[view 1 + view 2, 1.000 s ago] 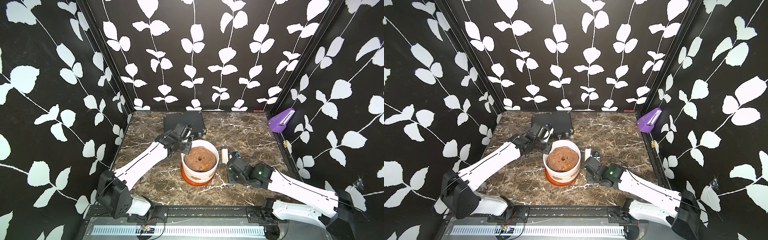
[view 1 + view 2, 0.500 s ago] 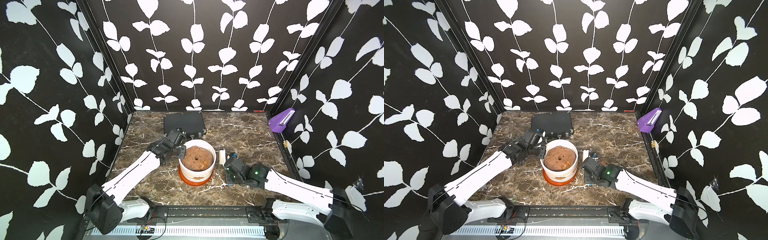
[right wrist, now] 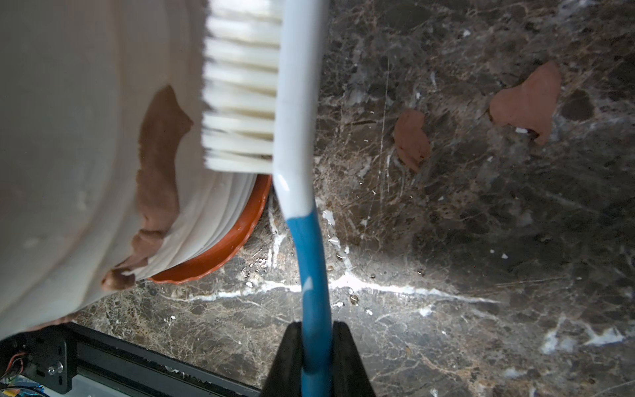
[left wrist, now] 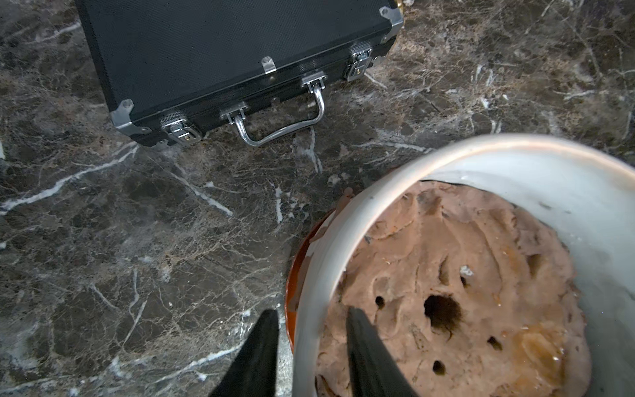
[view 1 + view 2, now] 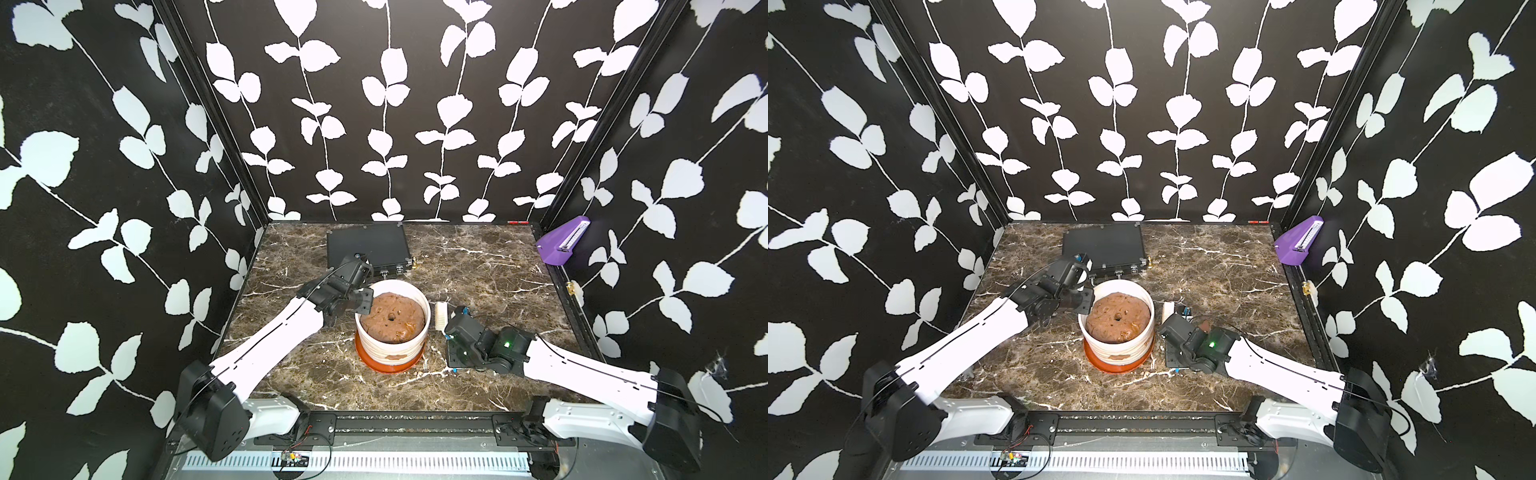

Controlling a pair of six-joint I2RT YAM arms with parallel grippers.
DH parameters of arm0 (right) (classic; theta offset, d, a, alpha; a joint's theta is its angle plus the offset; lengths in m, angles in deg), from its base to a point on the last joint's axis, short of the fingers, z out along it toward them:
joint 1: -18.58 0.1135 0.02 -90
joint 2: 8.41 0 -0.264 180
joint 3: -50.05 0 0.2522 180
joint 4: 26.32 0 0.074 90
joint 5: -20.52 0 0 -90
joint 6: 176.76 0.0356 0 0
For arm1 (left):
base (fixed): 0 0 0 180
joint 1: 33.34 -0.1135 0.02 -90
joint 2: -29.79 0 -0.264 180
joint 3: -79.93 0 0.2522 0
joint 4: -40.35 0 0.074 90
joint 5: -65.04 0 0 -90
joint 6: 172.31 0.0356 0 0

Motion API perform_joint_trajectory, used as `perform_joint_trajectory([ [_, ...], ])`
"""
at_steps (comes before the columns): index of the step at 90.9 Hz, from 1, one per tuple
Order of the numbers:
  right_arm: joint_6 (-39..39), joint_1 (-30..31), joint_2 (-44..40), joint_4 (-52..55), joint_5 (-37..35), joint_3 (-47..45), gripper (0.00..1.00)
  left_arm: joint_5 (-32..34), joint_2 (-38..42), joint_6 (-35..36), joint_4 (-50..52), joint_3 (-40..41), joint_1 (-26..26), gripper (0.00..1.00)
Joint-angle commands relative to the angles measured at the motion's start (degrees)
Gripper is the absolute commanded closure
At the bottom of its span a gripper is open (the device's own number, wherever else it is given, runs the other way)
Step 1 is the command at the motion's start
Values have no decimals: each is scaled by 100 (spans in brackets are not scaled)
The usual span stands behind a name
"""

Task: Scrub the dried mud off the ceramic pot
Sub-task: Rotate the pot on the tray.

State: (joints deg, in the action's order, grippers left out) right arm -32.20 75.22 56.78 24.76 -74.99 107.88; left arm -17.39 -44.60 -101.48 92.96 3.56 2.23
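The ceramic pot (image 5: 390, 349) (image 5: 1117, 351) stands mid-table, white and ribbed, on an orange saucer (image 5: 386, 368). Dried mud (image 3: 158, 165) smears its wall; a small blotch (image 5: 395, 356) faces front. My left gripper (image 5: 365, 301) (image 4: 311, 311) straddles the pot's rim (image 4: 343, 233), open, one finger outside and one over the brown mound (image 4: 446, 275), neither pressing the rim. My right gripper (image 3: 316, 324) (image 5: 455, 322) is shut on the blue-and-white brush (image 3: 299, 137). The brush's white bristles (image 3: 240, 86) touch the pot's wall just beside the mud.
A black case (image 5: 368, 249) (image 4: 223, 51) lies flat behind the pot, its handle toward it. Reddish flakes (image 3: 525, 99) lie on the marble right of the pot. A purple holder (image 5: 563, 241) sits on the right wall. The frame rail (image 3: 103, 361) runs along the front edge.
The left jaws have spread wider at the pot's rim. The pot has shifted slightly left, and the right gripper has edged toward it with the brush.
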Motion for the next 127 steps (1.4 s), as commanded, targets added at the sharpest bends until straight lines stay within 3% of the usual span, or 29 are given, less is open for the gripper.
perform_joint_trajectory([
  [1, 18, 39, -9, 110, -87, 74, 100, 14, -13, 46, -155, -228, -24, 71],
  [53, 86, 112, -59, 319, -161, 303, 100, -7, 452, -68, -316, 324, -24, 81],
  [73, 196, 196, -8, 284, -184, 265, 100, 126, 537, -217, -129, 342, -24, 100],
  [103, 184, 249, -73, 349, -430, 104, 100, 410, 851, -362, 56, 538, -24, 100],
  [127, 116, 258, 398, -255, 200, 88, 100, 273, 1073, -607, -8, 752, -23, 100],
])
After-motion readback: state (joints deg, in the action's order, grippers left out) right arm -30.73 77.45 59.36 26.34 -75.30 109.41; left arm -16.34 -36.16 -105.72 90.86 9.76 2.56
